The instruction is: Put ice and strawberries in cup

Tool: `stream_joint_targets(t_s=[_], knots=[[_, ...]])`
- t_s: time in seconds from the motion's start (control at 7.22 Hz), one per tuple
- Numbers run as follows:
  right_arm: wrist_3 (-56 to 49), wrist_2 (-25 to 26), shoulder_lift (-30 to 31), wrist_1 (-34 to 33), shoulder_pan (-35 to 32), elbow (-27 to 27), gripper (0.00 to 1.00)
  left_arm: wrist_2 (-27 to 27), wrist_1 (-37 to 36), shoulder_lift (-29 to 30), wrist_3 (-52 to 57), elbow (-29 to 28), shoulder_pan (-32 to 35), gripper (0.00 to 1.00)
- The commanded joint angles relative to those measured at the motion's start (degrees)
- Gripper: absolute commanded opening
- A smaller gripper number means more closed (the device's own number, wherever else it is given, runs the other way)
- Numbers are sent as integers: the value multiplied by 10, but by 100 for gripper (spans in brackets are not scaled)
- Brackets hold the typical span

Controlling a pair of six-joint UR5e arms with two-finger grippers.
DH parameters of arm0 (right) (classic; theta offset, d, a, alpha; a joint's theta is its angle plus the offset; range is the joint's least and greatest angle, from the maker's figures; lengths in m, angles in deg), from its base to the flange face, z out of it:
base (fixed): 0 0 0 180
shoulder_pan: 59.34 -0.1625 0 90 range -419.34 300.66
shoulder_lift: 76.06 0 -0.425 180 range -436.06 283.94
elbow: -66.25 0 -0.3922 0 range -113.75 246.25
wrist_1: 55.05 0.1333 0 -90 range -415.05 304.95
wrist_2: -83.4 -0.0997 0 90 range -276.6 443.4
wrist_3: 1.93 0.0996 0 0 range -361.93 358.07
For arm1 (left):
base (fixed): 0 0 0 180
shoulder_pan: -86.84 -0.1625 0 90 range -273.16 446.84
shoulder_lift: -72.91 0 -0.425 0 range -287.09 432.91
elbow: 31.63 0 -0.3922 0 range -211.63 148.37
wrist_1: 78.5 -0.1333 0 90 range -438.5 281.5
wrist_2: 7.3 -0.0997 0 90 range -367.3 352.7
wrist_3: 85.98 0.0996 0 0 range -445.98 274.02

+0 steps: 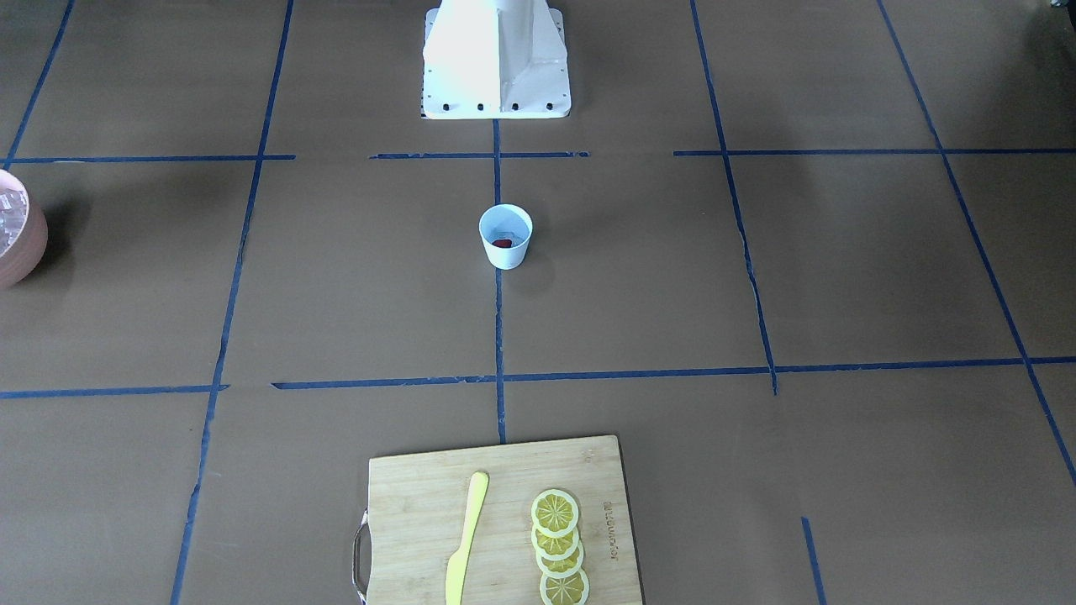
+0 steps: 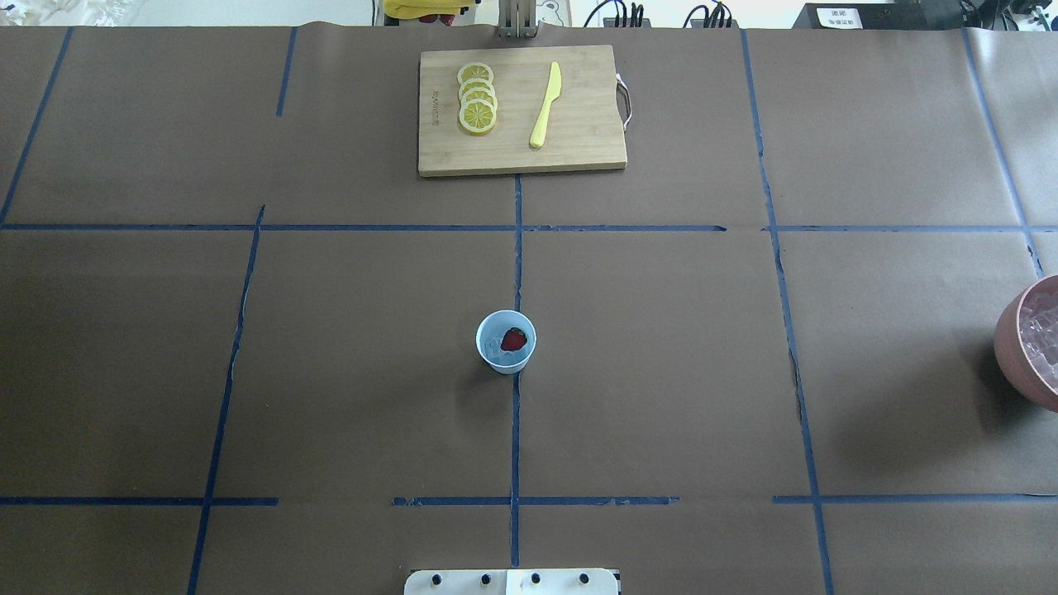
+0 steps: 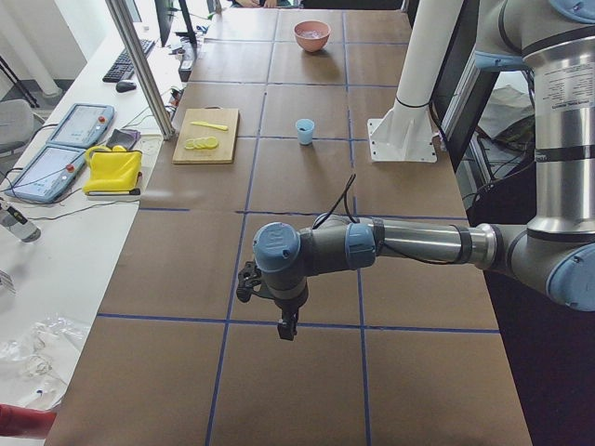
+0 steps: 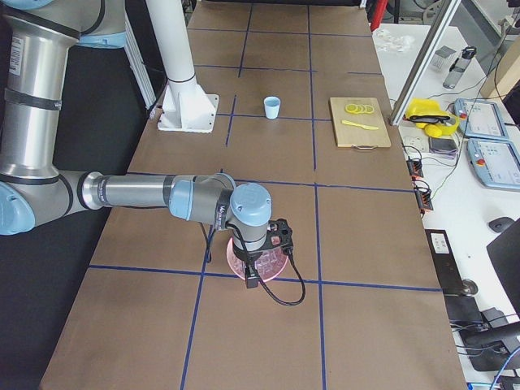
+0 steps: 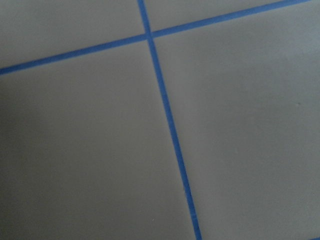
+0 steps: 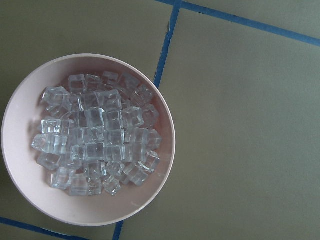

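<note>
The cup (image 2: 506,342) stands mid-counter (image 2: 661,372) with the berry (image 2: 514,338) inside it and what looks like one clear cube beside the berry, though that is too small to be sure of. The rest of the ice (image 6: 97,134) is heaped in the bowl (image 6: 90,212) at the robot's right end, well apart from the cup. The right tool (image 4: 253,276) hangs over that bowl, so we judge the step in hand to be fetching ice. Only the side view shows it, and its wrist camera shows no fingers, so we cannot tell whether it is open or closed. The same holds for the left tool (image 3: 287,327), which hovers over bare counter at the far left end. To do this well, we pick a single cube lying on top of the heap and line the tool up over it, since the bowl sits left of centre in the wrist view. We come straight down and close on two flat, opposite faces. The cubes look smooth and probably slip, so a firm, square grip matters, and we check that no neighbour rides up with it. Then we lift clear of the rim, cross to the cup and let go low over its mouth, because a light cup may tip if struck.
</note>
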Motion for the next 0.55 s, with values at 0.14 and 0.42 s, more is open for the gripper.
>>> stream_joint_targets(t_s=[0.14, 0.42], knots=[[0, 0, -1, 0, 0, 0, 99, -5, 1, 4, -2, 2, 0, 100], [0, 0, -2, 0, 0, 0, 99, -7, -1, -1, 0, 6, 0, 100]])
